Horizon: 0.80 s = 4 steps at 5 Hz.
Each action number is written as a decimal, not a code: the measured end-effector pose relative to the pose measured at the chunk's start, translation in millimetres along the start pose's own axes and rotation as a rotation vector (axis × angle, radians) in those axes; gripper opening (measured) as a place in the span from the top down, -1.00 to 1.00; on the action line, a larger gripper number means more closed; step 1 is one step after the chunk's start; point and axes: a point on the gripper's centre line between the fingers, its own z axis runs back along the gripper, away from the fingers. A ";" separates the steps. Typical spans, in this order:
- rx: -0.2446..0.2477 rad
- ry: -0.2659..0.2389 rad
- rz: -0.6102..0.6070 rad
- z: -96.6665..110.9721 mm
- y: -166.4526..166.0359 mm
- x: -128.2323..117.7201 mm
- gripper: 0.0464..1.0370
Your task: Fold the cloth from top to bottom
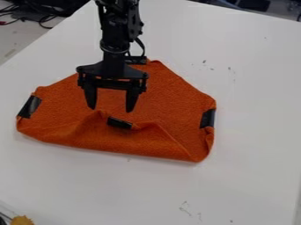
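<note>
The black gripper [110, 105] hangs over the middle of the orange cloth [147, 96], its two fingers spread apart with nothing between them. Black tape patches mark the cloth: one at the left corner [29, 107], one at the right corner [207, 118], and one on a raised flap [119, 123] just below the fingertips. The cloth's near edge is folded up and inward, with the flap's tip lying toward the centre. Behind the gripper, the far corner is partly hidden by the arm, and a dark piece [136, 60] shows there.
The white table [253, 88] extends around the cloth on all sides. A yellowish-brown object [22, 220] is at the bottom left edge. Black cables [44, 9] lie beyond the table's edge at the upper left.
</note>
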 end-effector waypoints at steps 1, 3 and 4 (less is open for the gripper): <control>0.009 0.024 -0.009 -7.3 -0.6 -2.1 -0.93; 0.024 -0.048 -0.155 4.1 -7.7 69.3 -0.93; 0.005 -0.109 -0.229 8.4 -19.6 103.8 -0.93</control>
